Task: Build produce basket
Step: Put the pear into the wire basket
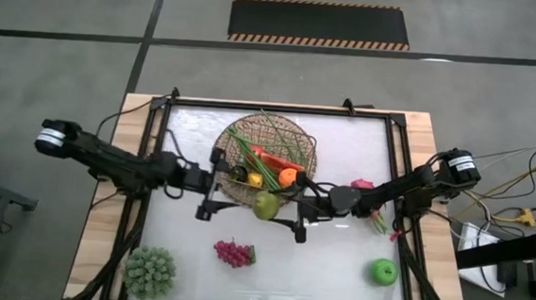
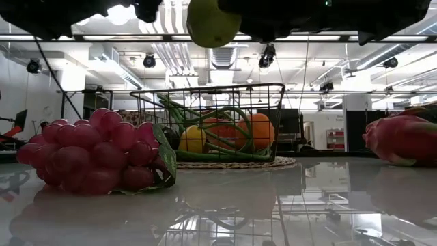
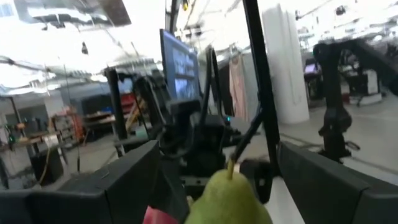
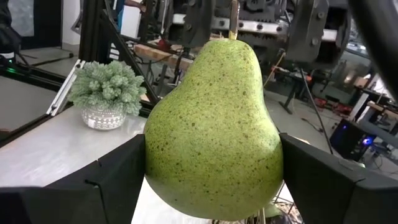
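Nearest the low camera, a bunch of purple grapes point(image 2: 95, 152) lies on the glossy table point(image 2: 287, 212), well short of the basket and clear of both arms. A green apple point(image 1: 384, 271) sits toward the near right part of the table, and a pink dragon fruit point(image 2: 403, 140) lies at the right, just beside the right arm. At mid-table, the right gripper point(image 4: 211, 168) is clamped on a pear point(image 4: 214, 127), which fills the space between its two dark fingers point(image 4: 109, 177) and touches both. The pear is yellow-green with fine brown speckles and a short stem, held upright, raised above the table at the near edge of the basket point(image 1: 299, 138). The left gripper point(image 1: 210, 189) faces it from the opposite side with its jaws spread wide, gripping nothing; the pear shows just ahead of them. Beyond, the dark wire basket holds long green stalks point(image 1: 249, 149), a lemon point(image 1: 255, 179), an orange point(image 1: 288, 178) and a red piece. A small potted plant point(image 1: 151, 271) stands at the near left corner.
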Available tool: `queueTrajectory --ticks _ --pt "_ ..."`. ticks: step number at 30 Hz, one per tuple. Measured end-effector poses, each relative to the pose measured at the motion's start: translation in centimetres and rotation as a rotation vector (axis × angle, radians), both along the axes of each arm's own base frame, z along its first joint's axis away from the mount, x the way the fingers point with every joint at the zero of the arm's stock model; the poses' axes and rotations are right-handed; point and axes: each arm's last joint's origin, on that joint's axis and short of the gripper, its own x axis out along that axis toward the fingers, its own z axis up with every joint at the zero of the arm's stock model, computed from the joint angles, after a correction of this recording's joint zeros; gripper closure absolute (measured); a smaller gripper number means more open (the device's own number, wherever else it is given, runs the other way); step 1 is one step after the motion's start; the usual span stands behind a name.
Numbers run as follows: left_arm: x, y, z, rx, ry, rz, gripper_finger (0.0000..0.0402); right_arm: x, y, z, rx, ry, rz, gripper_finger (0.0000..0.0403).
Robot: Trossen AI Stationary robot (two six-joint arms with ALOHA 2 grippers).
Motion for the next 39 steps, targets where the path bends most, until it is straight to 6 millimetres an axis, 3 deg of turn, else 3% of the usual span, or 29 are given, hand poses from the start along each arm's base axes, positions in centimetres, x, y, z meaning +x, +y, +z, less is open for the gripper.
queueTrajectory --ticks 7,16,22,30,39 --pt "3.5 -0.4 -1.3 0.001 0.094 0.0 0.0095 0.0 -0.1 -0.1 0.006 0.011 -0.016 0.0086" --pt "5.7 -0.8 -2.3 0.004 0.145 -0.003 0.0107 0.0 -0.1 -0.2 0.015 0.023 -0.018 0.0086" --pt "5.8 -0.8 -2.5 0.006 0.152 -0.004 0.015 0.0 -0.1 -0.2 0.014 0.024 -0.018 0.0089" --pt "5.7 -0.8 -2.5 0.007 0.153 -0.007 0.0257 0.0 -0.1 -0.3 0.012 0.027 -0.045 0.0077" --pt "5.7 -0.7 -2.5 0.007 0.156 0.001 0.0265 0.0 -0.2 -0.2 0.041 0.031 -0.068 0.0038"
